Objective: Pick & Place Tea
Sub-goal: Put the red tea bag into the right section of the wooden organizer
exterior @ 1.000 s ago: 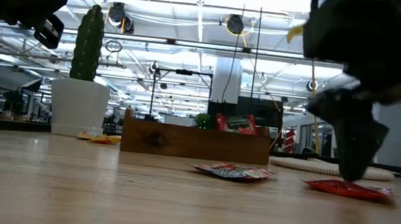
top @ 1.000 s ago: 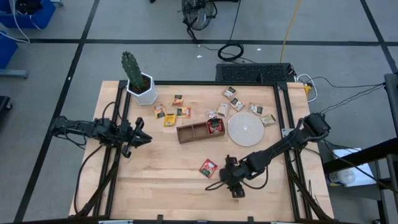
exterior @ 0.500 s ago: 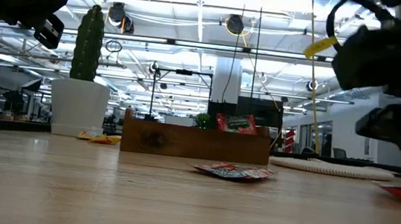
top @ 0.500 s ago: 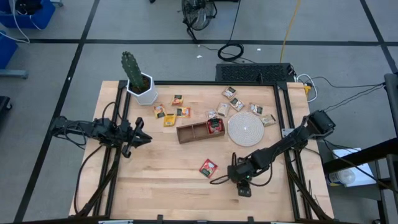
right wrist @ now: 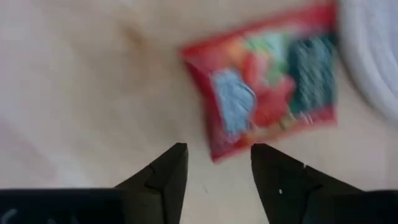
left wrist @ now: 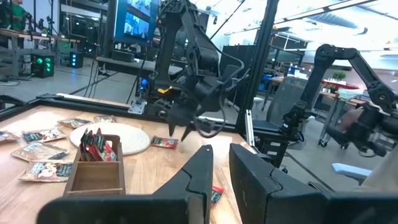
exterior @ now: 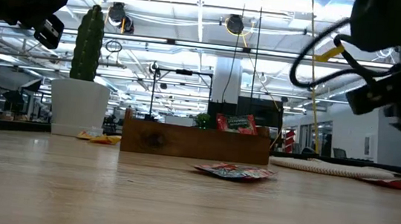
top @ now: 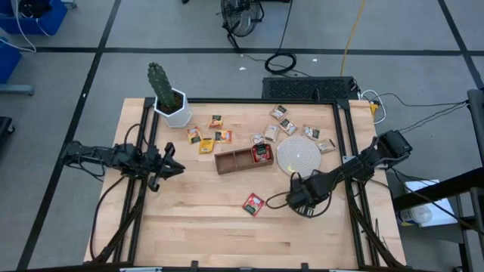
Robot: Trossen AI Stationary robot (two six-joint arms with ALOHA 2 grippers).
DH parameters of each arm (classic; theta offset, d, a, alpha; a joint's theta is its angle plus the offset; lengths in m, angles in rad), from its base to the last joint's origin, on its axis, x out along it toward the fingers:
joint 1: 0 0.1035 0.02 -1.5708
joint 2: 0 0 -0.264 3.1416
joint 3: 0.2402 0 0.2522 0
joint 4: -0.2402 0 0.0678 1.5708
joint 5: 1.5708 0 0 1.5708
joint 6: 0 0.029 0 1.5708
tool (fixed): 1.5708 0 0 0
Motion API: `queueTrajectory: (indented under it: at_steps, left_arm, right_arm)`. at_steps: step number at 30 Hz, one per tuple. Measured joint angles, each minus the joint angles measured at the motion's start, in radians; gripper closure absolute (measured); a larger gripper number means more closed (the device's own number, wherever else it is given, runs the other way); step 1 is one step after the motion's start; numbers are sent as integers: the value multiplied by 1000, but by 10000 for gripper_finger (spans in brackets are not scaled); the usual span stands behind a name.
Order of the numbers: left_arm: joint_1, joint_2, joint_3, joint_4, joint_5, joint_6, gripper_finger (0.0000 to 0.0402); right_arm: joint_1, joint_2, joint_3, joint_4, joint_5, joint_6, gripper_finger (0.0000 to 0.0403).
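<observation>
Right wrist view: my right gripper (right wrist: pixel 214 163) hovers just over a red tea sachet (right wrist: pixel 264 87) beside the round woven disc (right wrist: pixel 373 56), fingers parted, gripping nothing. Left gripper (top: pixel 172 168) waits, nearly closed, empty.

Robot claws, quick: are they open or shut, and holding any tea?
Left tool: fingers nearly together, holding nothing.
Right tool: fingers apart, empty, over a red tea sachet lying on the table.
</observation>
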Motion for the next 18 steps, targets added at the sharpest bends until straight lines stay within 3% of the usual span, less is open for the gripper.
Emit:
queueTrajectory:
  at_steps: [4,10,15,18]
  left_arm:
    - [0,0,0,0,0,0,344]
    - [0,0,0,0,0,0,344]
    - [0,0,0,0,0,0,344]
    - [0,0,0,0,0,0,344]
  right_arm:
    - [3,-1,0,-52,-16,88,253]
    - [-1,-2,-23,-50,70,188,241]
    - [-49,-33,-83,-10,-144,236,190]
    - [-63,-86,-127,50,-183,343,157]
